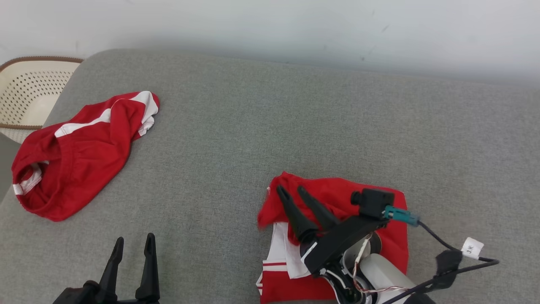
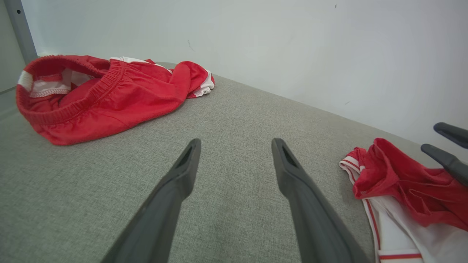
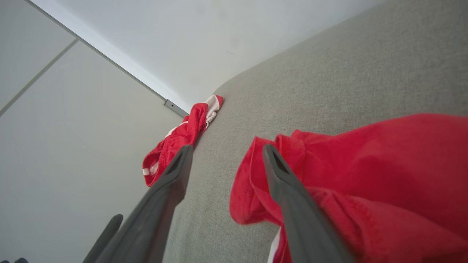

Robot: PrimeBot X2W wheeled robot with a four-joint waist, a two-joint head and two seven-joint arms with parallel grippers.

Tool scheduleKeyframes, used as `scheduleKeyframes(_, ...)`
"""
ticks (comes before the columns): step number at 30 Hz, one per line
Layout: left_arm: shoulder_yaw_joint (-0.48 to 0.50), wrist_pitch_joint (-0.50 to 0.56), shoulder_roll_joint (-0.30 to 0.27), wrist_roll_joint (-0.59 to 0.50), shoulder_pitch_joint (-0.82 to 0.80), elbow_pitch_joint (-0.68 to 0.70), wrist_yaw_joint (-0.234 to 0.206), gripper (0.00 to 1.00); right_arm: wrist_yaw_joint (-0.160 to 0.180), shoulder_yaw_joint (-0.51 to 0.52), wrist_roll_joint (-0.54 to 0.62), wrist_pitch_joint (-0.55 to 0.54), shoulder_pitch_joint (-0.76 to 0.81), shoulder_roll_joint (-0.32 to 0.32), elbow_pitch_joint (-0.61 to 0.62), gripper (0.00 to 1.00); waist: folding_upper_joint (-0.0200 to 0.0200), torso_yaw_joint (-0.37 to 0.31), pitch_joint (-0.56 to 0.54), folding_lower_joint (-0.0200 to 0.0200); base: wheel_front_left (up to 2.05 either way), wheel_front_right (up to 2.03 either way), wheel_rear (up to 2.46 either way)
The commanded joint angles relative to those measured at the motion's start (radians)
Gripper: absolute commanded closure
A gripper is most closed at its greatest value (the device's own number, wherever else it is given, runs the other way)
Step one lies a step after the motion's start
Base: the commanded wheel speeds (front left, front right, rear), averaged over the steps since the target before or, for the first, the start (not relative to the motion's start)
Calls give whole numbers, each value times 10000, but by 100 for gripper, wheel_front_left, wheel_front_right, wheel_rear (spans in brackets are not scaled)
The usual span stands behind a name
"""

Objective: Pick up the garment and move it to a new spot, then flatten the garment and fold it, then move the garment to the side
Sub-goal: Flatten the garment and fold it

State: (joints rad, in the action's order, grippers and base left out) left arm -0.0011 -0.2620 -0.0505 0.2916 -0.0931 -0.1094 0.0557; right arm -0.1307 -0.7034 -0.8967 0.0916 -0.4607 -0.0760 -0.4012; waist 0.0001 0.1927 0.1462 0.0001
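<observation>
Grey padded surface, spare shorts, basket and wall

A grey woven-fabric surface (image 1: 295,126) spreads under and ahead of both pincers, its far edge meeting a pale wall (image 1: 295,29) with a few faint marks. Ahead and to the left of the left pincer (image 1: 134,242), well apart from it, crumpled red shorts (image 1: 80,156) with white stripes and an elastic waistband lie near the surface's left corner. Further left, off the surface's edge, stands a cream perforated basket (image 1: 29,93) with a brown rim. A grey upright strip (image 2: 20,29) runs up the wall behind the shorts.
</observation>
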Motion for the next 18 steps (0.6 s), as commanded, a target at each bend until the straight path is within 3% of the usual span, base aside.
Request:
scheduleKeyframes(1,50,-43,-3,18,-8,-50,14,0,0,-77,-202,180,-50,-229,306,0,-1,-80,-75,-1,0,0,0)
scheduleKeyframes(11,112,-43,-1,24,99,37,-23,0,0,565,-379,1106,144,-1309,2102,0,-1,-286,-145,-1,0,0,0)
scheduleKeyframes(18,238,-45,-1,-31,103,96,12,0,0,1659,532,1282,462,-2025,1912,0,-1,-361,-138,-1,0,0,0)
